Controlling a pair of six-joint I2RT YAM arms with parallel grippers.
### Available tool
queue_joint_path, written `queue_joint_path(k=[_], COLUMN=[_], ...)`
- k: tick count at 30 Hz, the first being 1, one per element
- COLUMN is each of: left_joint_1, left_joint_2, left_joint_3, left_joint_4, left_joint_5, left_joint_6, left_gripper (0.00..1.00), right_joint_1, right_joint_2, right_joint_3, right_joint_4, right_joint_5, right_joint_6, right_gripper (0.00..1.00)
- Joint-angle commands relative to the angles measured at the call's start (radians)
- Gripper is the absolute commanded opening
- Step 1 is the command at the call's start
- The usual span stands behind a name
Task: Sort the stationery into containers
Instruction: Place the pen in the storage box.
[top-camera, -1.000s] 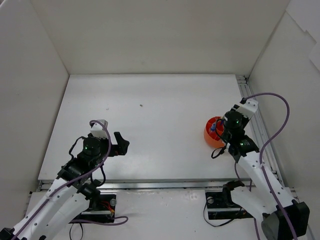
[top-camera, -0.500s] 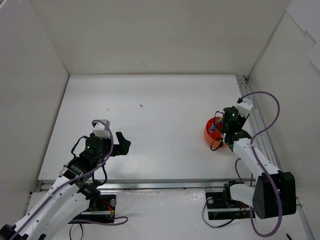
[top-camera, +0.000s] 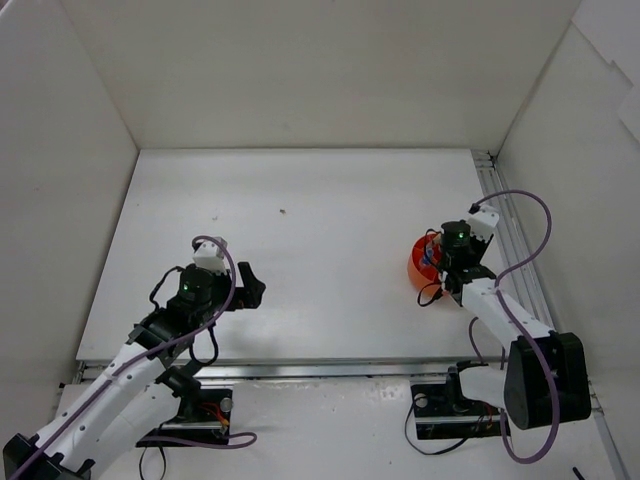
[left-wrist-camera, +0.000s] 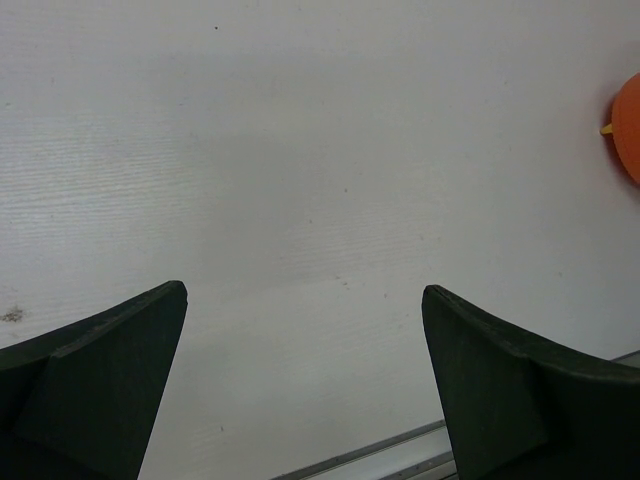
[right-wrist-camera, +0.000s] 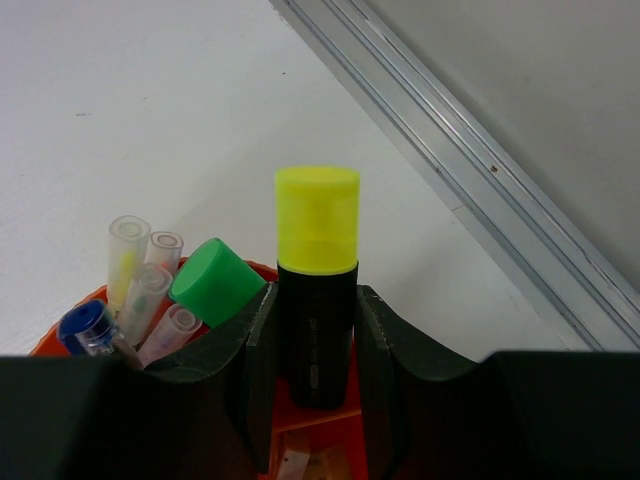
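My right gripper (right-wrist-camera: 316, 335) is shut on a black highlighter with a yellow cap (right-wrist-camera: 316, 290). It holds it upright, with the lower end inside the orange-red pot (right-wrist-camera: 322, 424). In the pot stand a green-capped highlighter (right-wrist-camera: 214, 282), several clear tubes (right-wrist-camera: 129, 258) and a blue-capped item (right-wrist-camera: 84, 325). In the top view the pot (top-camera: 418, 270) sits at the table's right, under my right gripper (top-camera: 443, 262). My left gripper (top-camera: 250, 285) is open and empty, low over the bare table (left-wrist-camera: 305, 293). The pot's edge (left-wrist-camera: 630, 120) shows at its far right.
A metal rail (right-wrist-camera: 470, 170) runs along the table's right edge just beyond the pot, with the white side wall behind it. The table's front rail (left-wrist-camera: 380, 455) lies just below my left fingers. White walls enclose the table.
My right wrist has swung in over the pot and lowered with the yellow highlighter. My left gripper has barely moved.
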Motion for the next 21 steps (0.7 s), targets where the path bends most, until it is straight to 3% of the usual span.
queue_joint_path(k=[1,7,14,21], left_joint_1=[0.007,0.007,0.007,0.007], left_joint_2=[-0.014,-0.027,-0.005,-0.004], left_joint_3=[0.025,0.026,0.034,0.031], left_joint_4=[0.056,0.054,0.059,0.068], left_joint_5=[0.009,0.009,0.045,0.057], left_joint_6=[0.001,0.006,0.009,0.015], left_gripper=[1.00,1.00,1.00,1.00], right_joint_1=[0.033,0.062,0.109,0.122], right_joint_2=[-0.005,-0.054,-0.162,-0.307], right_joint_3=[0.004,-0.005,0.018,0.016], right_joint_4=[0.050,0.004,-0.094,-0.166], right_joint_5=[0.073,0.083,0.122,0.118], right_joint_6=[0.028,0.062,0.082,0.076], right_gripper=[0.03,0.29,0.36,0.54])
